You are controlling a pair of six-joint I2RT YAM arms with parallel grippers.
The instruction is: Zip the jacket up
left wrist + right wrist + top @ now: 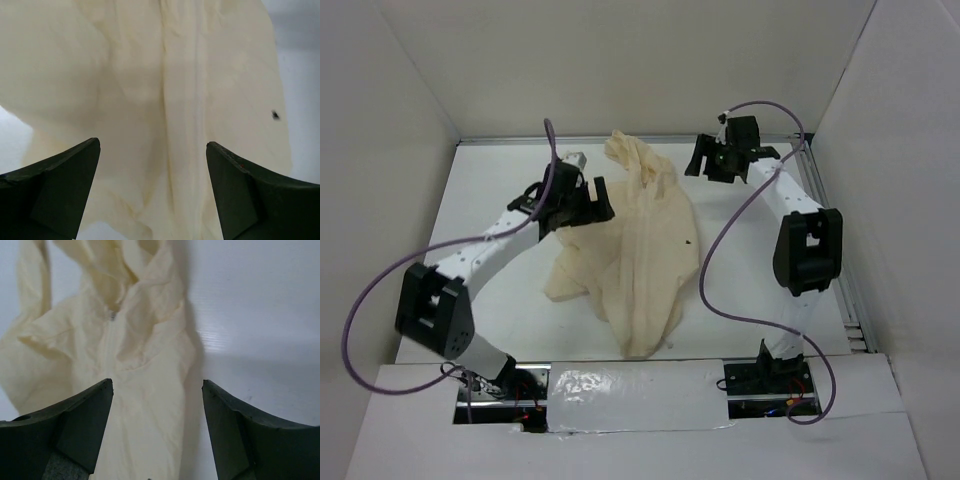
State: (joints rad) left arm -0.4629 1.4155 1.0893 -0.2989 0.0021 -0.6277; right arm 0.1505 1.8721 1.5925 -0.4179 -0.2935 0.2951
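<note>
From right wrist only: jacket (145,390) zip-pull (112,315)

The left arm (485,250) and right arm (786,192) have white links, black joints, purple cables (704,262)

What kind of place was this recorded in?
Probably a robot test cell: plain white walls around a white table, two black-and-white robot arms at its near edge, a wrinkled cream-yellow fabric jacket on it.

Crumpled jacket (642,250) lies between left end effector (600,202) and right end effector (705,163).
</note>
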